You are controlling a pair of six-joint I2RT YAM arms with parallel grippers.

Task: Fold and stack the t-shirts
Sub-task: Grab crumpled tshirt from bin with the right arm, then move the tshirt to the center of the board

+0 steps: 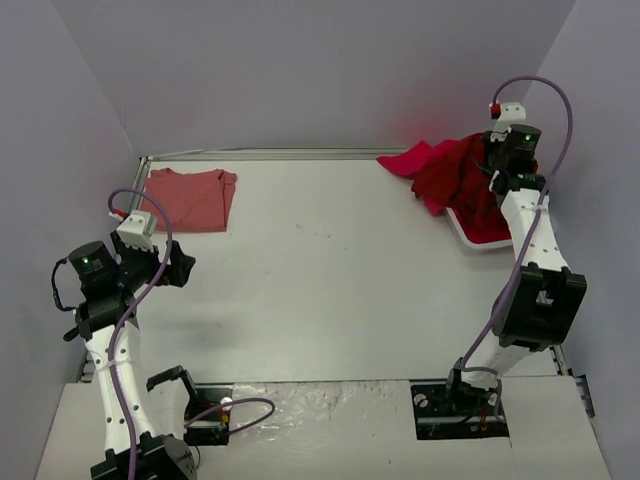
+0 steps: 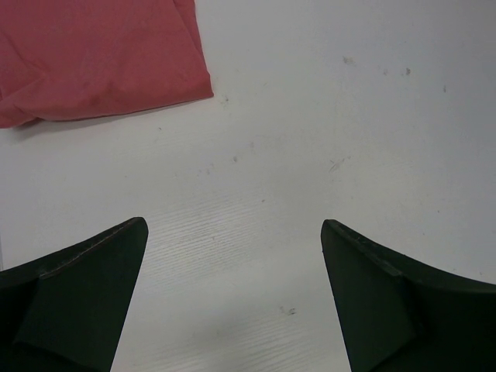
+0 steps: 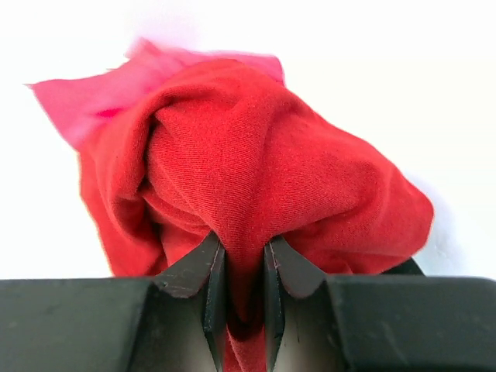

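A folded salmon-pink t-shirt [image 1: 190, 198] lies flat at the far left of the table; its corner shows in the left wrist view [image 2: 93, 54]. My left gripper [image 1: 178, 268] is open and empty above bare table, just near of that shirt [image 2: 232, 232]. My right gripper [image 1: 497, 158] is shut on a bunched fold of the dark crimson t-shirt [image 3: 256, 170], over the white basket [image 1: 470, 236] at the far right. The crimson shirt [image 1: 470, 185] hangs over the basket. A raspberry pink-red t-shirt [image 1: 410, 158] spills out beside it and shows behind the crimson one [image 3: 85, 101].
The table's back rail [image 1: 260, 153] and grey walls close in the far and side edges. The arm bases and a purple cable [image 1: 240, 408] sit at the near edge.
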